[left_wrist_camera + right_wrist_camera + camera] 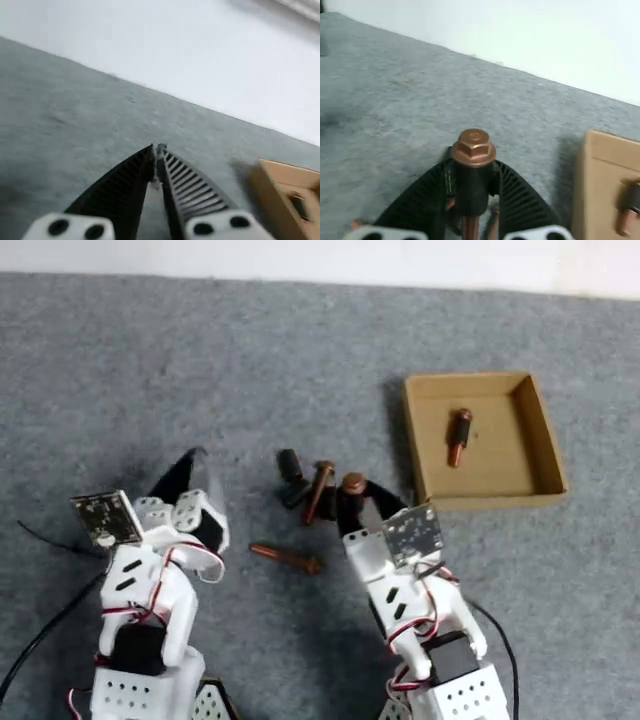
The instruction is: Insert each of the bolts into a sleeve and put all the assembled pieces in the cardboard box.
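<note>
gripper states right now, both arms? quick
Left gripper: shut, holding nothing.
Right gripper: shut on a bolt seated in a black sleeve.

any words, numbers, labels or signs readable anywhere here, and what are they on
No text can be read in any view.
On the brown cardboard box: no print visible.
On the head of the copper hex bolt held in the right gripper: a faint mark, too blurred to read.
On the small circuit board atop each arm: dots only, nothing legible.
</note>
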Robot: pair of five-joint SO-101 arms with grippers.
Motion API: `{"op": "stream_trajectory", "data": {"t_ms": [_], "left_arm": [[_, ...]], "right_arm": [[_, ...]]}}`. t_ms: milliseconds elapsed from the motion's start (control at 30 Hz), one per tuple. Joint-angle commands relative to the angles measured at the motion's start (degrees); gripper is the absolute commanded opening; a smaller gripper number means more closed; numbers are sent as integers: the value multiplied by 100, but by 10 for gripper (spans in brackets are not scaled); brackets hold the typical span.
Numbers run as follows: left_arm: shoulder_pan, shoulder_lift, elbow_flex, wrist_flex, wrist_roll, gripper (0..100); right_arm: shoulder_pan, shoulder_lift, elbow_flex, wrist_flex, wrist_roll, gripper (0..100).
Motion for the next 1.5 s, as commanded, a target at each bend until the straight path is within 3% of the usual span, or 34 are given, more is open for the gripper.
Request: {"op": "stream_trajectory", "data": {"t_ms": [0,100,167,500,700,1067,1167,1467], "left_arm": [[-303,-22,-57,422,-967,6],[-330,-4,-171,923,-2453,6],[-295,-4,-101,993,-2813,6],[-242,-31,110,914,-2488,6],[-233,-31,110,914,-2488,6],[-242,-31,374,457,-2497,7],[-233,-31,382,448,-2497,7],[-233,-31,382,431,-2497,7]], "right_arm": [[620,-136,822,-189,35,5],[1095,-136,822,-163,35,5],[1305,-101,813,-136,35,5],[1508,418,-734,716,-281,5],[2018,3213,-2360,84,-378,5],[3231,8690,-5991,-136,-2031,5],[3538,9596,-6457,-136,-2312,5],[3618,10721,-6870,-145,-1916,10]]}}
